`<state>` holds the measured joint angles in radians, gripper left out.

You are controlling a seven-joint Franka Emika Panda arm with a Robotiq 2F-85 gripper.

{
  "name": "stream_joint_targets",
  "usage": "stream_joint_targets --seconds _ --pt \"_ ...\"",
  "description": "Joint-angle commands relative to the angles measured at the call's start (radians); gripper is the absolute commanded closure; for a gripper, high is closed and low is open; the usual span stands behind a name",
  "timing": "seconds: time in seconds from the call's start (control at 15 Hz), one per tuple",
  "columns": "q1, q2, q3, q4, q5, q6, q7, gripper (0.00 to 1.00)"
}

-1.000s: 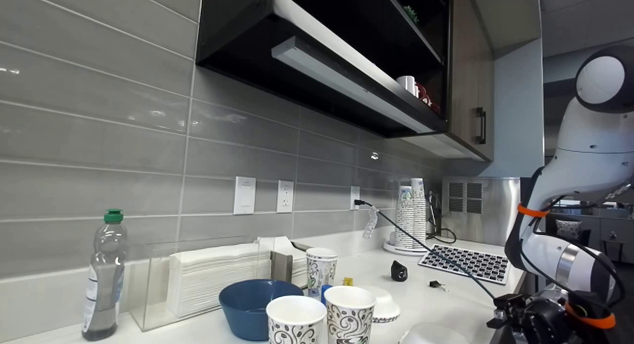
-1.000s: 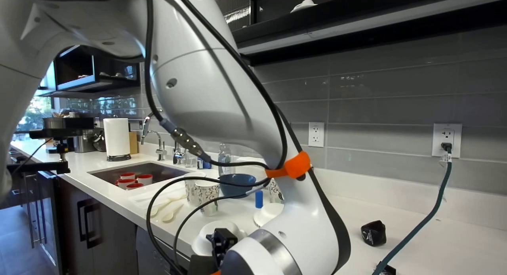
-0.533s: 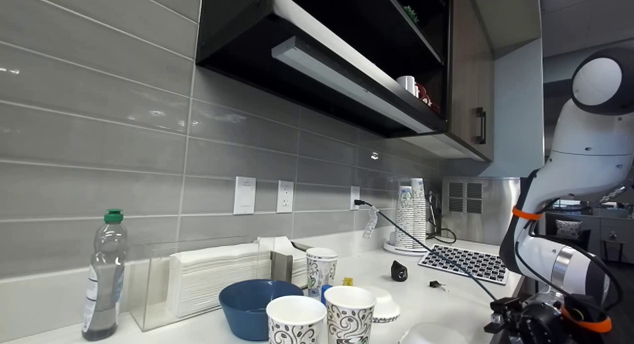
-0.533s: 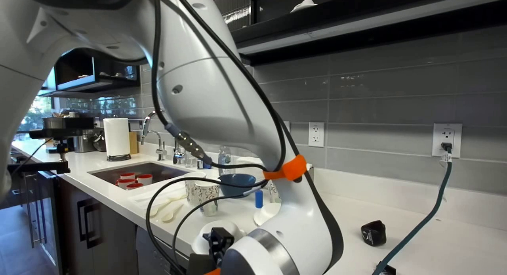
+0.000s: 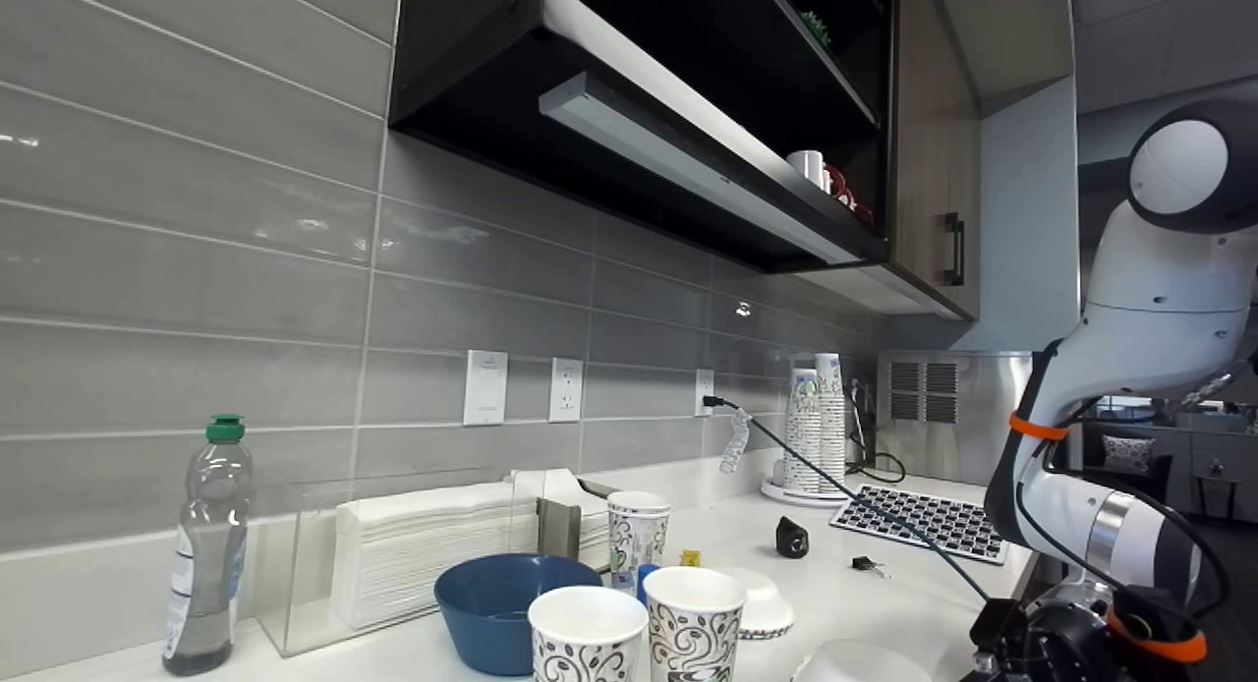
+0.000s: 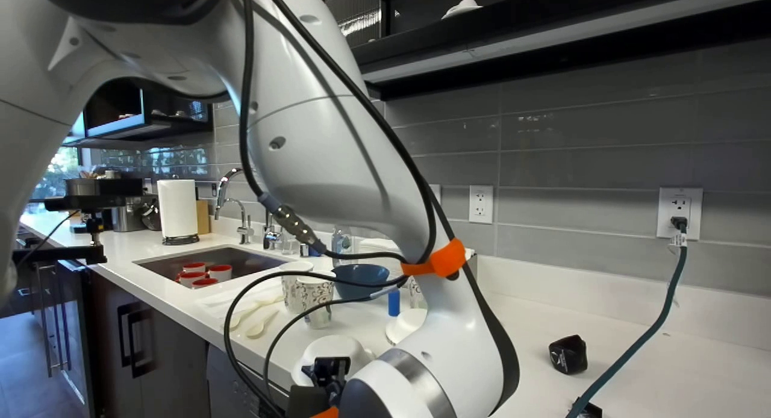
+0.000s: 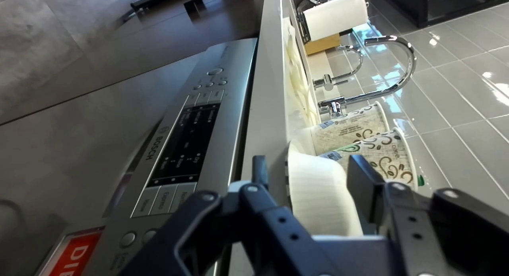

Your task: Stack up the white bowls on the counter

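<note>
One white bowl (image 7: 324, 196) lies ahead of the gripper (image 7: 311, 172), in line with the gap between the fingers (image 7: 260, 166). It appears inverted on the counter (image 6: 542, 318), rim down and base uppermost. Probable reason: the wide rim gives firm footing, and the narrower base suits nesting under another bowl.

Finger state: closing, partly open, nothing grasped. The edge-side finger (image 7: 259, 174) shows against the front face of the counter, with a visible gap to the bowl rim. The cup-side finger (image 7: 362, 183) meets the outline of the bowl's base in the wrist view; whether it touches cannot be told. The fingertips can be made out in one of the exterior views.

Roll: the wrist view shows the scene turned sideways, so one finger sits low and the other high. This setting presumably lets the fingers take the bowl between rim and base rather than across its full width. Caution: advanced at this height, the edge-side finger could strike the counter.

A second white bowl (image 5: 765, 608) rests rim down, farther from the fingers, near the patterned cups (image 5: 693, 628). The two bowls stand apart, so stacking them remains to be done; the second is the likely receiving base. The blue bowl (image 5: 491, 628) lies beyond the cups and is presumably excluded from the stack.
</note>
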<state>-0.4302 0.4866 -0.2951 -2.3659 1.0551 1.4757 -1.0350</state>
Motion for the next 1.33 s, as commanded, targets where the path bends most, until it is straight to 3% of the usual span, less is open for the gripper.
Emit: stream_joint_targets --seconds 0.0,0.13,0.27,0.4,0.73,0.8,1.27 --pt "0.009 0.025 0.007 0.029 0.023 -0.023 0.008 0.58" --pt "0.009 0.029 0.009 0.033 0.023 -0.025 0.007 0.8" --pt "0.008 0.033 0.01 0.039 0.023 -0.027 0.007 0.93" --pt "0.007 0.036 0.01 0.043 0.023 -0.029 0.007 1.0" --pt "0.004 0.048 0.009 0.054 0.02 -0.038 0.007 1.0" --pt "0.004 0.049 0.009 0.055 0.018 -0.04 0.007 0.78" --pt "0.006 0.047 0.008 0.057 0.013 -0.051 0.002 0.32"
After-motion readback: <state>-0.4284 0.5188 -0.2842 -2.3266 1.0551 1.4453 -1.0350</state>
